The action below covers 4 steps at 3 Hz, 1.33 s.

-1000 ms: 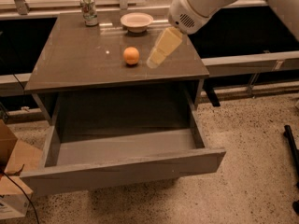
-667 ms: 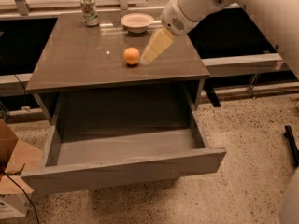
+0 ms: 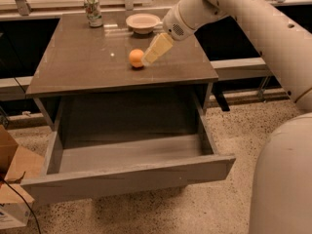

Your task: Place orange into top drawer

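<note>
The gripper [image 3: 147, 59] is overlapping the orange's [image 3: 135, 57] right edge on the desk [image 3: 83, 67]; spread or pinching, I cannot tell.

The small, round, smooth orange fruit [image 3: 136, 58] rests on the grey desk [image 3: 83, 67], slightly right of centre. The end effector [image 3: 149, 57] is just beside its right side. Below the desk's front edge, the wide, shallow grey top drawer [image 3: 127, 179] stands pulled open.
</note>
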Motion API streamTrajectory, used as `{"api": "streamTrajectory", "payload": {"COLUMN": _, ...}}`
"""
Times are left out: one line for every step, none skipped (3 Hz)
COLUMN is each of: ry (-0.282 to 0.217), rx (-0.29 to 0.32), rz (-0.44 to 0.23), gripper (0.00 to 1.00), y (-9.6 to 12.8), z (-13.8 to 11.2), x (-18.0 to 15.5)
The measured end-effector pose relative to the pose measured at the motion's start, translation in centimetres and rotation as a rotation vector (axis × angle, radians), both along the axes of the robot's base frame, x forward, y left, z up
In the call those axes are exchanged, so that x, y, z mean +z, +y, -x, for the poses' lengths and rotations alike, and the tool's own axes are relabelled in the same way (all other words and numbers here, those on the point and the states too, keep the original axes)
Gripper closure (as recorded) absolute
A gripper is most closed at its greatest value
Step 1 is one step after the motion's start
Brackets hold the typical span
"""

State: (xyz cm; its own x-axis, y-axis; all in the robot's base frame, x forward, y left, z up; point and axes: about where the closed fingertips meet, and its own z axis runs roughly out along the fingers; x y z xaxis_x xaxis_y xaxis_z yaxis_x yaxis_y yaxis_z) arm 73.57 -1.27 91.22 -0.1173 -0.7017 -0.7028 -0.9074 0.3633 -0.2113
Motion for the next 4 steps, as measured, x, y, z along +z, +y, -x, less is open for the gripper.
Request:
{"api": "streamTrajectory", "payload": {"ry": 0.029, "rx": -0.004, "rz": -0.009, "gripper": 0.0, "y": 1.3, "z": -0.2, "x": -1.6}}
{"api": "streamTrajectory", "payload": {"ry": 0.067, "rx": 0.003, "rz": -0.034, "gripper": 0.0, "y": 3.7, "z": -0.9, "x": -4.0}}
{"api": "streamTrajectory", "payload": {"ry": 0.082, "rx": 0.013, "rz": -0.043, "gripper": 0.0, "y": 5.1, "z": -1.3, "x": -5.0}}
{"api": "streamTrajectory", "payload": {"ry": 0.096, "rx": -0.004, "rz": -0.053, "gripper": 0.18, "y": 6.0, "z": -1.9, "x": -6.2}}
